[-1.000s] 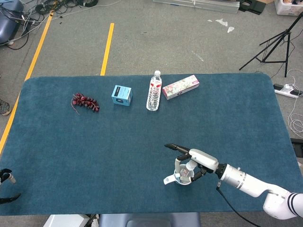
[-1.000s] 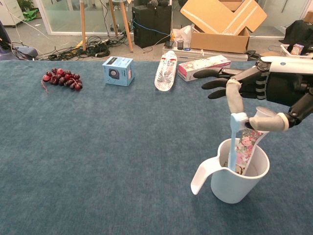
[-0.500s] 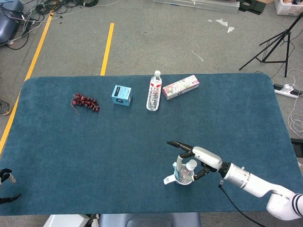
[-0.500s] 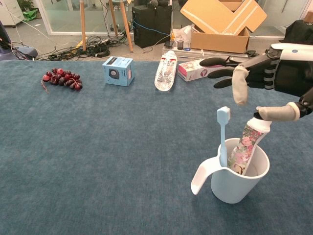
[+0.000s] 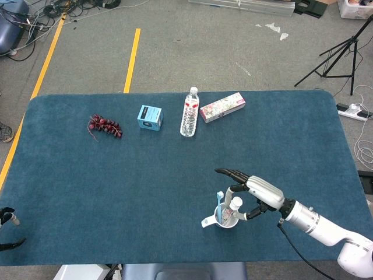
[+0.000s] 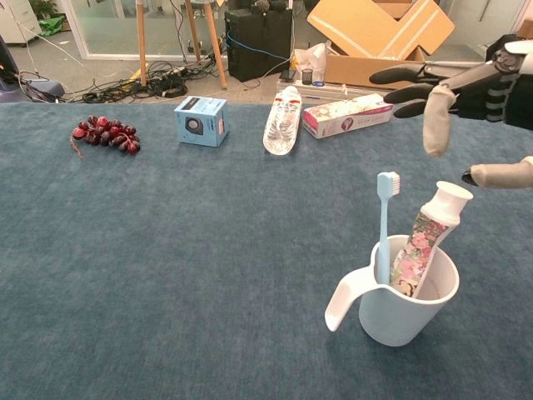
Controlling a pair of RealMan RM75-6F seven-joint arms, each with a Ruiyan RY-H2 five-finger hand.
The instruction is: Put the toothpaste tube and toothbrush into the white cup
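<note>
The white cup (image 6: pixel 404 304) (image 5: pixel 226 220) stands on the blue table near the front edge, its handle to the left. A light blue toothbrush (image 6: pixel 384 225) (image 5: pixel 220 204) stands upright in it, bristles up. Beside it leans the floral toothpaste tube (image 6: pixel 425 244) (image 5: pixel 233 206), white cap up. My right hand (image 6: pixel 466 96) (image 5: pixel 252 189) hovers above and right of the cup, fingers spread, holding nothing and clear of both items. My left hand (image 5: pixel 7 224) shows only as dark fingertips at the lower left edge of the head view.
Along the far side of the table (image 5: pixel 87 186) lie red grapes (image 5: pixel 105 125), a small blue box (image 5: pixel 150 117), a lying water bottle (image 5: pixel 189 114) and a floral toothpaste carton (image 5: pixel 222 107). Cardboard boxes (image 6: pixel 379 37) stand beyond the table.
My right hand let go of the toothbrush, which stayed standing in the cup, then rose and drew back to the right with fingers spread.
</note>
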